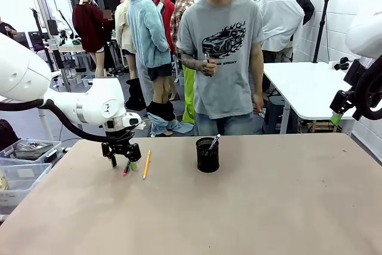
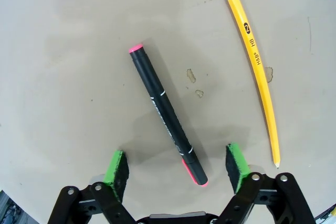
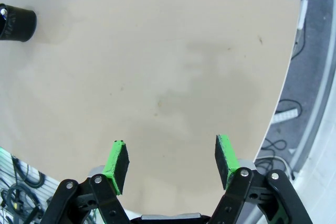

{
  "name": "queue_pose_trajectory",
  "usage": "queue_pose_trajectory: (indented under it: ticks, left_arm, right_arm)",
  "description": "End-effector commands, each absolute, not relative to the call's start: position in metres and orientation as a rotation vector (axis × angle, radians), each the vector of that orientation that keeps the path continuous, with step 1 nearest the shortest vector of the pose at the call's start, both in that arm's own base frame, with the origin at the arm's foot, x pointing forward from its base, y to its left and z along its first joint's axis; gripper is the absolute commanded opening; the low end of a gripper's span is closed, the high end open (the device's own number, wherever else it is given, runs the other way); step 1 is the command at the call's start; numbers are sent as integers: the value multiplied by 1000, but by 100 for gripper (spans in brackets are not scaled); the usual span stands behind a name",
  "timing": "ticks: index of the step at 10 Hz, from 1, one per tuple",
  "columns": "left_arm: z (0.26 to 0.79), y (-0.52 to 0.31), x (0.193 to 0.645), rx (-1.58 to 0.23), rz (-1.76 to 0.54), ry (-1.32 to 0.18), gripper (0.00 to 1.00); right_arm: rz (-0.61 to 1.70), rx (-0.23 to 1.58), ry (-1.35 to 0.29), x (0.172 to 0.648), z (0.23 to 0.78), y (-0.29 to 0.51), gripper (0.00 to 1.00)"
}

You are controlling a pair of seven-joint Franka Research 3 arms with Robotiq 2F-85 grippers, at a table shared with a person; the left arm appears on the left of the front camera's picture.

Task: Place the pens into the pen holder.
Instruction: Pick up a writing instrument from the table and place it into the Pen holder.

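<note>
Two pens lie flat on the tan table (image 1: pixel 268 207): a black marker (image 2: pixel 163 111) with pink-red ends and a yellow HB pencil (image 2: pixel 257 61) just beside it, not touching. Your left gripper (image 2: pixel 177 169) hangs low over the marker's near end, jaws spread, pads either side and clear of it. Mid-table stands the black mesh pen holder (image 1: pixel 207 155) with one pen (image 1: pixel 213 141) inside. Your right gripper (image 3: pixel 170 161) is released, grasping nothing.
</note>
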State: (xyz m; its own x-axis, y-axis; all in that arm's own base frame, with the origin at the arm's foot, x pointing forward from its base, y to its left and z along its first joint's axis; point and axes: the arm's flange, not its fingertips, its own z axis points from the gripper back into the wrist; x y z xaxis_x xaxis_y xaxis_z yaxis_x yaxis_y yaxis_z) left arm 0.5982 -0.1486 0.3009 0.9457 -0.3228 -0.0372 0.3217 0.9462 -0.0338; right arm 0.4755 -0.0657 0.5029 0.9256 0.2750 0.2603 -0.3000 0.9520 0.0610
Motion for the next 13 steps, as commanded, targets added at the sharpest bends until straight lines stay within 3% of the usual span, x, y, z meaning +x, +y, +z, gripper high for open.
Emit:
queue_pose_trajectory:
  ticks: [1, 4, 5, 10, 13]
  left_arm:
    - [305, -152, 603, -45, -347, 43, 70]
    - [299, -153, 604, -46, -345, 45, 11]
    - [298, -153, 604, -43, -345, 48, 0]
    - [297, -151, 605, -28, -373, 60, 0]
    - [332, -139, 595, -117, -460, -29, 0]
  right_arm:
    - [311, 106, -269, 476, 502, -67, 83]
    - [311, 106, -269, 476, 502, -67, 83]
    - [311, 106, -269, 476, 502, -67, 83]
    - [311, 106, -269, 476, 502, -67, 83]
    - [311, 106, -269, 476, 502, -67, 83]
